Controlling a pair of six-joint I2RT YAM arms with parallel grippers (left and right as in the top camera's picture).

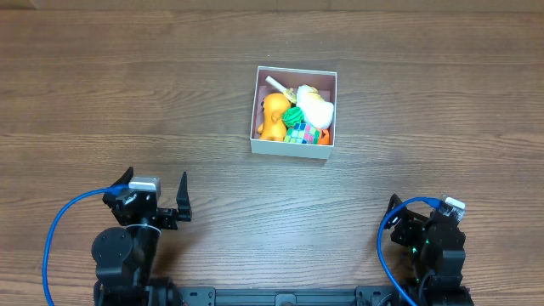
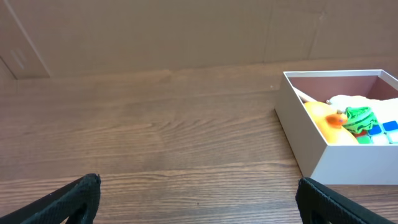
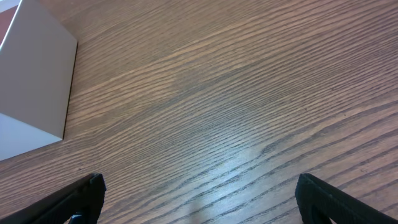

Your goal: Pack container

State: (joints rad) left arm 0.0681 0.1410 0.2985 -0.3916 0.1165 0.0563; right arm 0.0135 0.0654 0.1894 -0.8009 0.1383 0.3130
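The container (image 1: 291,147), a square shallow white box with a dusty-pink inside, sits at the table's middle back. It holds an orange toy (image 1: 273,117), a green toy (image 1: 294,116), a white plush (image 1: 316,107) and a multicoloured cube (image 1: 299,133). The left wrist view shows the container (image 2: 311,143) at the right, with the orange toy (image 2: 326,118) and green toy (image 2: 357,118) inside. My left gripper (image 1: 156,189) (image 2: 199,199) is open and empty at the near left. My right gripper (image 1: 412,208) (image 3: 199,199) is open and empty at the near right; the container's corner (image 3: 37,93) shows at its left.
A brown cardboard wall (image 2: 155,31) stands behind the table's far edge. Blue cables (image 1: 59,229) loop beside each arm base at the near edge.
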